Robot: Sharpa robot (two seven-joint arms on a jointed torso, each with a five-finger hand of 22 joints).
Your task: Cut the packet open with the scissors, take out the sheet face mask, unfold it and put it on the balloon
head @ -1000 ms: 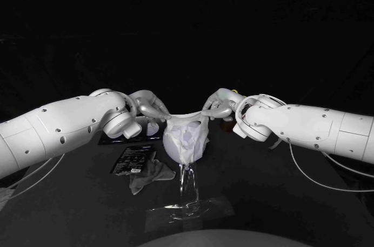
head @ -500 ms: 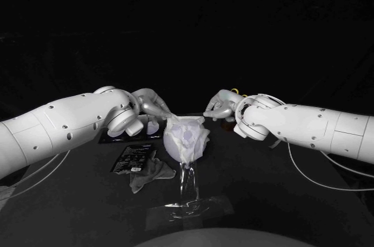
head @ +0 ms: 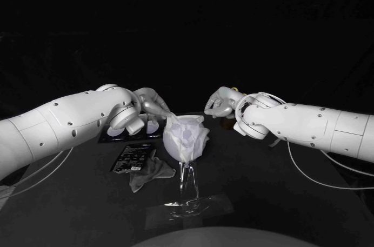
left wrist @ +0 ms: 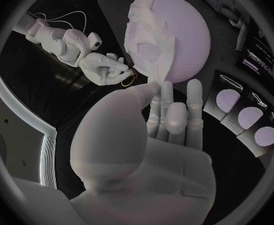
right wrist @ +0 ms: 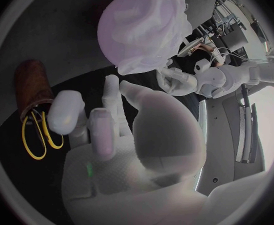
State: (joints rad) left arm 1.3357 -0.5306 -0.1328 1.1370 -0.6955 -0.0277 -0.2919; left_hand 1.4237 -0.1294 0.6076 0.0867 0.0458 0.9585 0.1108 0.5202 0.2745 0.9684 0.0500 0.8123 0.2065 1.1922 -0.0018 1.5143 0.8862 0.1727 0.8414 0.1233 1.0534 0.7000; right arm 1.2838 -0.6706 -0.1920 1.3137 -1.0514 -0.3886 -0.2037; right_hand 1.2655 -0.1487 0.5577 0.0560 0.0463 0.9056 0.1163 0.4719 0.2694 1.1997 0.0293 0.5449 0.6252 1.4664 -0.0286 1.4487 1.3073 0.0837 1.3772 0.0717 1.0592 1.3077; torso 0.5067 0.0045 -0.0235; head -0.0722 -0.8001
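Observation:
A pale balloon (head: 192, 144) stands on a clear stem in the middle of the table, and the white sheet mask (head: 181, 129) is draped over its top and front, wrinkled. My left hand (head: 150, 107) reaches in beside the balloon and pinches the mask's (left wrist: 143, 40) upper edge between thumb and fingertip (left wrist: 166, 91). My right hand (head: 220, 103) hovers just off the balloon's other side with fingers apart, holding nothing. The cut black packet (head: 131, 157) lies flat left of the balloon. Yellow-handled scissors (right wrist: 36, 131) sit in a brown holder (right wrist: 32, 83) behind my right hand (right wrist: 106, 125).
A grey cloth (head: 153, 174) lies beside the packet. The balloon's clear stand (head: 187, 206) spreads over the near table. A black card with pale discs (left wrist: 248, 116) lies under my left arm at the back left.
My right hand has let go of the mask's top edge and drawn back a little. The stretched edge has slackened and settled onto the balloon. My left hand still holds its corner.

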